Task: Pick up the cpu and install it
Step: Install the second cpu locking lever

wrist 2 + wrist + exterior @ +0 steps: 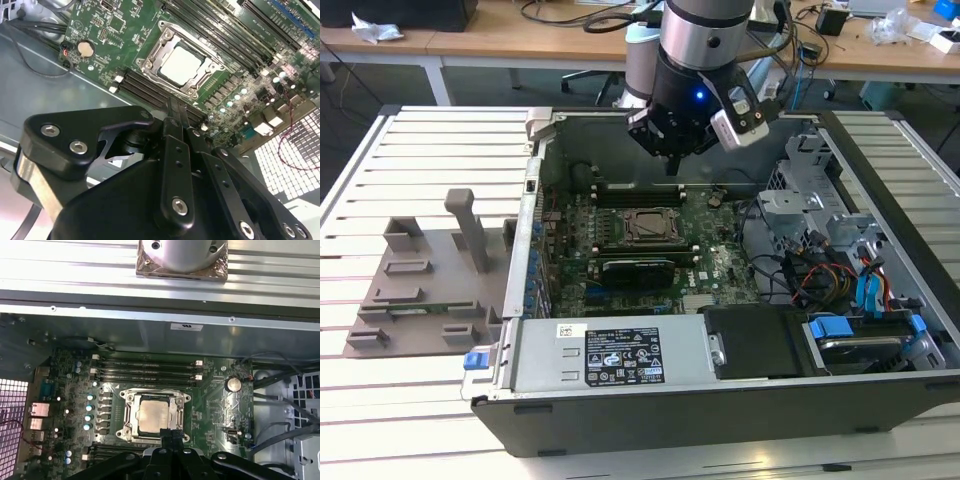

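Wooden benches and cables fill the background at 12 o'clock in the exterior view; up front a slatted metal desk (380, 420) carries an open PC case (720, 400) and a grey fixture tray (420, 290) at 9 o'clock. Arm hangs over the case, end effector (672, 165) pointing down above the motherboard (720, 270), toward its 12 o'clock edge. CPU socket (647, 227) sits just below it, at about 7 o'clock from the tip.

Second wrist view: cpu (181, 66) lies flat inside the socket frame, pale silver top up, square to the frame as far as I can tell. End effector fingers (178, 117) are pressed together with nothing between them, tip short of the socket's near edge, over the RAM slots (145, 87). Coin cell (86, 48) sits off near the board edge.

First wrist view: same picture from the other side. cpu sits in the socket mid-board, fingertips together just at the frame's 6 o'clock edge, not touching the chip.

Judgement: placement looks done, chip is in and released; install step is at its tail. What's left calls for confirming the chip is fully seated and keeping the closed tips clear of the frame and RAM slots.
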